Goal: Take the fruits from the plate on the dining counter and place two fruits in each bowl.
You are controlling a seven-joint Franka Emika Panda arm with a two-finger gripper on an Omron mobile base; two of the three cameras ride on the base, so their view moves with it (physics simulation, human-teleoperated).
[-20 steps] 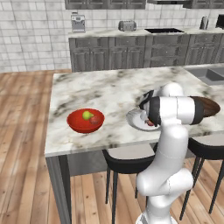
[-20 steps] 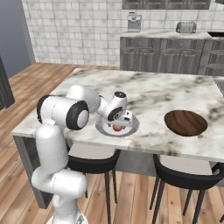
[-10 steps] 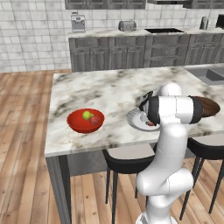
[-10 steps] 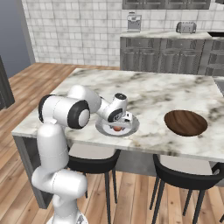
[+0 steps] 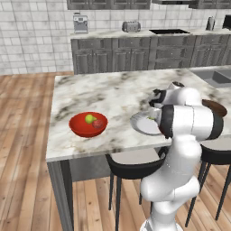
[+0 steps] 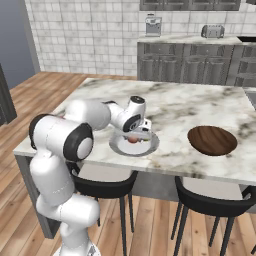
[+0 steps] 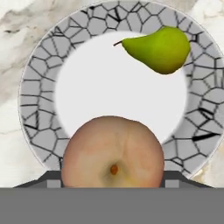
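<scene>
The gripper (image 6: 134,138) sits low over the plate (image 6: 120,148), and next to a second ago it looks raised a little further from the plate's white centre; the arm's elbow and shoulder have shifted. In the hand view a reddish round fruit (image 7: 113,153) sits right at the fingers' end, with a dark finger tip showing at each of its sides, so the jaws look drawn in against it. From the right base view the same reddish fruit (image 6: 132,139) shows just under the hand, a little above the plate. It has left the plate's surface.

Beyond the gripped fruit, towards the plate's far rim as the hand camera sees it, a yellow-green pear (image 7: 159,49) lies on its side, partly over the grey patterned rim (image 7: 38,89), well apart from the fingers.

Off to the arm's left, well away from the hand, the red bowl (image 5: 88,125) stands on the dining counter (image 5: 90,97) with a pear (image 5: 90,118) and a reddish fruit (image 5: 97,124) touching inside it, as it did a second ago. To the other side of the hand the dark brown bowl (image 6: 212,140) rests unmoved on the marble, clear of the plate. Nothing on the counter has shifted; only the arm and hand have changed.
</scene>
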